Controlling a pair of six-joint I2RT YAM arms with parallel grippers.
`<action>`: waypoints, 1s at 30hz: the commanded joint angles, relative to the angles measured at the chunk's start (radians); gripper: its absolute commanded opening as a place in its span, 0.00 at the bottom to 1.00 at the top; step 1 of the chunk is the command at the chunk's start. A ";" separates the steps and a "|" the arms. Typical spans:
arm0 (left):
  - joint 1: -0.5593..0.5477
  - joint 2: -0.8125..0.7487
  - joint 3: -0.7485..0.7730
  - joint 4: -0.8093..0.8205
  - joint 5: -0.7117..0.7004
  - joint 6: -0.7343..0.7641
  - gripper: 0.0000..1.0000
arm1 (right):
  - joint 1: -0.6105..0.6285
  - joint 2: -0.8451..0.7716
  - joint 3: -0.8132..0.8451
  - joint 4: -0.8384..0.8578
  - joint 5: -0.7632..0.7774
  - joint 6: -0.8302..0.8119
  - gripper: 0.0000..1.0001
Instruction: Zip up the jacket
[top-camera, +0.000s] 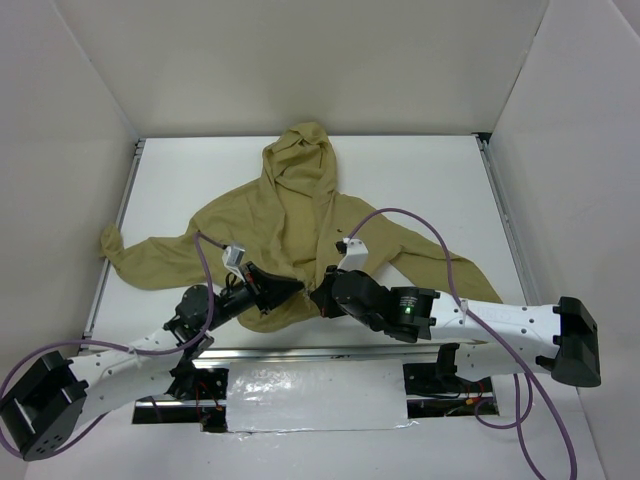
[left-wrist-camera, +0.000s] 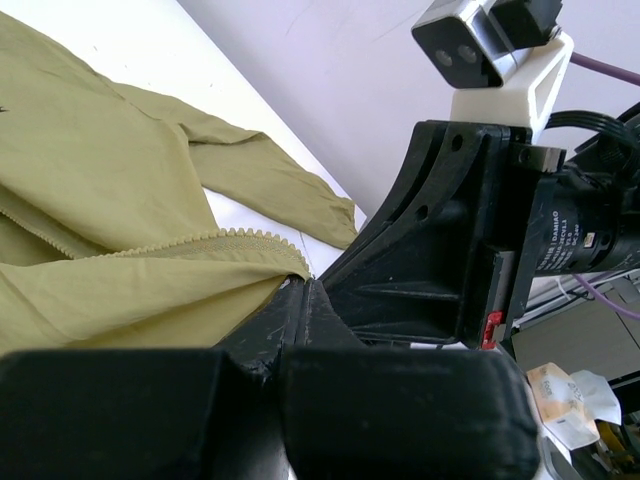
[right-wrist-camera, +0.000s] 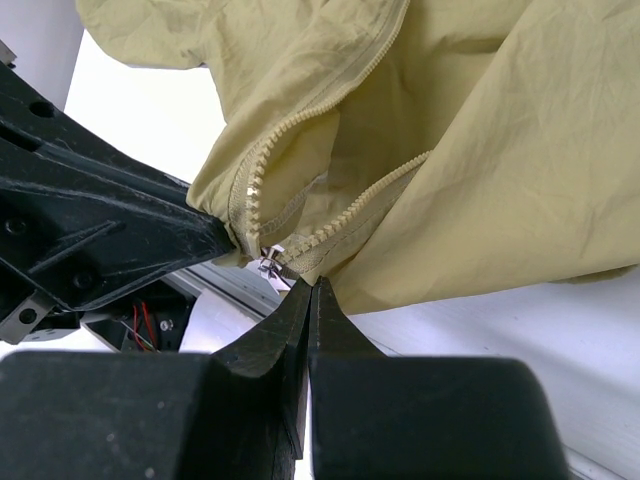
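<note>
The khaki hooded jacket (top-camera: 290, 215) lies spread on the white table, hood at the far side and sleeves out to both sides. Its front zipper is open, and the two rows of teeth (right-wrist-camera: 300, 120) part above a small metal slider (right-wrist-camera: 268, 263) at the bottom hem. My left gripper (top-camera: 291, 288) is shut on the hem's left corner, and its tips (left-wrist-camera: 305, 283) pinch fabric beside the teeth (left-wrist-camera: 200, 241). My right gripper (top-camera: 322, 296) is shut on the hem just right of the slider, and its tips (right-wrist-camera: 310, 286) meet the fabric edge. The two grippers almost touch.
White walls enclose the table (top-camera: 420, 190) on three sides. A metal rail (top-camera: 300, 352) runs along the near edge just below the grippers. A purple cable (top-camera: 430, 225) loops over the jacket's right sleeve. The right arm's camera mount (left-wrist-camera: 490, 60) shows at the upper right of the left wrist view.
</note>
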 joint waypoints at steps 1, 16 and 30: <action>-0.004 0.009 0.044 0.081 -0.009 0.011 0.00 | -0.002 -0.017 0.025 0.025 0.006 -0.008 0.00; -0.003 0.015 0.037 0.098 -0.007 0.004 0.00 | -0.002 -0.048 0.009 0.017 0.036 0.010 0.00; -0.004 0.018 0.030 0.111 0.007 0.003 0.00 | -0.003 -0.054 0.010 0.019 0.046 0.022 0.00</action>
